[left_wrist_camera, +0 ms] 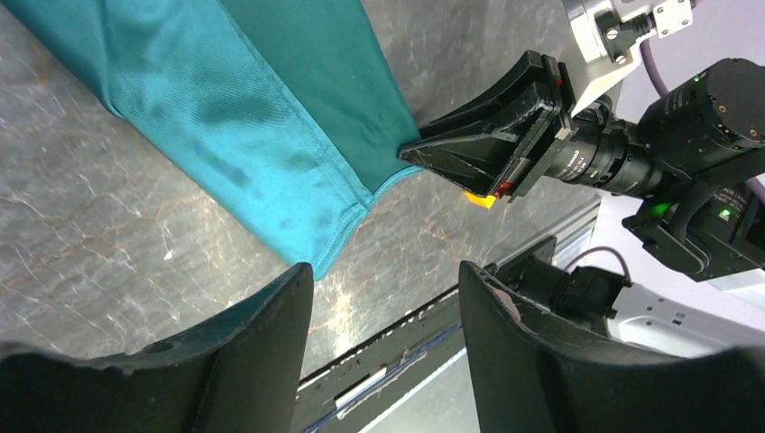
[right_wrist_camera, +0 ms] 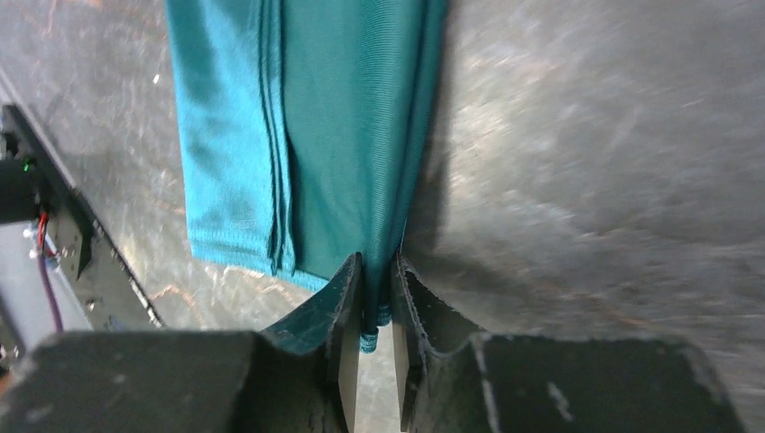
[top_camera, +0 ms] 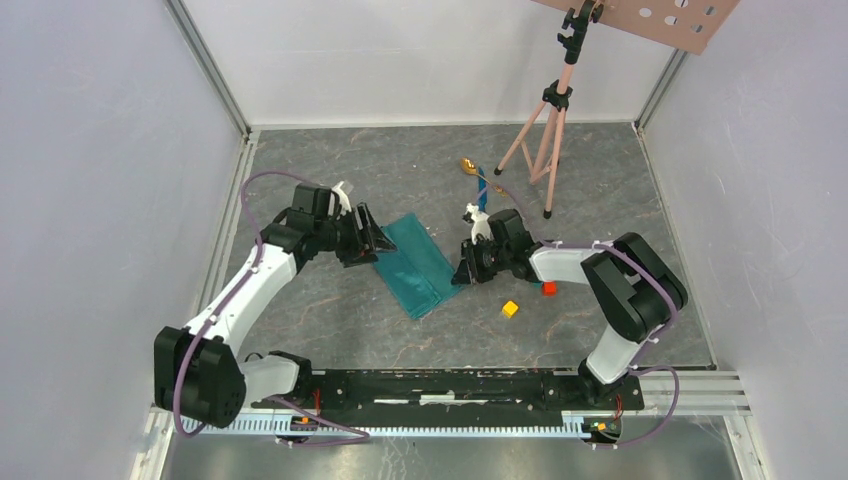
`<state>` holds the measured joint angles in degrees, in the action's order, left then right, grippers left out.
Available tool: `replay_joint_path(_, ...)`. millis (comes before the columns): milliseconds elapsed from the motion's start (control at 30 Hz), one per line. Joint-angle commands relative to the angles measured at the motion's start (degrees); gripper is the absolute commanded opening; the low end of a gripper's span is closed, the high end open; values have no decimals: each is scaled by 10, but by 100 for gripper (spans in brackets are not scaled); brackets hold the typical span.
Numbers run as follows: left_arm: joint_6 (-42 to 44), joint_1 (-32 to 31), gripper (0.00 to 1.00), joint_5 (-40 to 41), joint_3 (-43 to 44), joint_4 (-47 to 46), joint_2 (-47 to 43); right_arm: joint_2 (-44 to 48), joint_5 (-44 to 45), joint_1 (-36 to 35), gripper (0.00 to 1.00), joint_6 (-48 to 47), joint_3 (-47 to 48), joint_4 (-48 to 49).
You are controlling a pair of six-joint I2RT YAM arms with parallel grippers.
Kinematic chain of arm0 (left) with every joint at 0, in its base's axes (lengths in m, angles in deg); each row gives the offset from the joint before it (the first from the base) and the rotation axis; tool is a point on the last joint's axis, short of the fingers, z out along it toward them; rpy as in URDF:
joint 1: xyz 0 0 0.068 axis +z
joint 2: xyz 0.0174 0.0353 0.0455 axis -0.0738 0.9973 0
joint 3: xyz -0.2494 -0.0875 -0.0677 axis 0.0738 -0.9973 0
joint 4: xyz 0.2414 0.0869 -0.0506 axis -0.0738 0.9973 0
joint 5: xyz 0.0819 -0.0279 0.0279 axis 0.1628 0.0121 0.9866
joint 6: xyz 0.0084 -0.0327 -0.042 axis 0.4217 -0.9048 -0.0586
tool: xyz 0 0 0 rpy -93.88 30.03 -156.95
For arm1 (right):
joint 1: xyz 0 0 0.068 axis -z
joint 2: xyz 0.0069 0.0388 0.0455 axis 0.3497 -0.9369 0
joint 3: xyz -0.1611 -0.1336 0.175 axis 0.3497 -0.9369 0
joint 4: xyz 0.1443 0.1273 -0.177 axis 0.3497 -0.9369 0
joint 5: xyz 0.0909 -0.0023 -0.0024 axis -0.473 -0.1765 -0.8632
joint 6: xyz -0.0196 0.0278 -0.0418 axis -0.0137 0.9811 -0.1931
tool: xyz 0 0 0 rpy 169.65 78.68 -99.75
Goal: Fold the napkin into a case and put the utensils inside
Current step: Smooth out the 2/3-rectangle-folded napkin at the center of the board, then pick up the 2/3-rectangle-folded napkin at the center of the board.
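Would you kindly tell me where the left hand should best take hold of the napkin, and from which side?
Probably the napkin at the free corner of its hemmed short end, opposite the corner the right hand pinches. Come in low from the left, where the open left hand faces it: the cloth lies flat on the table, so one finger must slide under.

This is a robotics lab test cell: plain pale wall panels (top_camera: 100,150) set in aluminium posts (top_camera: 210,65) box in a grey, stone-patterned desk (top_camera: 400,330). Two cabled robot arms, the left arm (top_camera: 240,290) and the right arm (top_camera: 620,280), are bolted to a black mounting rail (top_camera: 450,385) at its near edge. A pink tripod (top_camera: 545,130) holding a perforated board (top_camera: 650,18) stands at the back right, and a yellow cube (top_camera: 510,308) and a red cube (top_camera: 549,288) lie on the desk.
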<state>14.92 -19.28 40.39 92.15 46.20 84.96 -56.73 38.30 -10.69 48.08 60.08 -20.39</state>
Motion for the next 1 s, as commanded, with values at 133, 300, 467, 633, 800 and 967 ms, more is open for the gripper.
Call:
replay_joint_path(133,-31,-72,65,62,-53,0,-50,90,-22,-121,22,93,-83,89)
replay_joint_path(300,-106,-176,65,164,-60,-9,-33,162,78,-96,59,74,-97,-22)
replay_joint_path(467,-174,-316,72,302,-5,19,20,265,185,7,87,8,-112,-124)
replay_joint_path(633,-184,-412,73,388,121,113,162,300,227,75,90,-15,-111,-170)
replay_joint_path(800,-188,-465,69,435,213,190,271,326,195,115,90,-16,-144,-155)
replay_joint_path(967,-193,-488,69,460,254,226,329,340,176,118,90,-24,-163,-146)
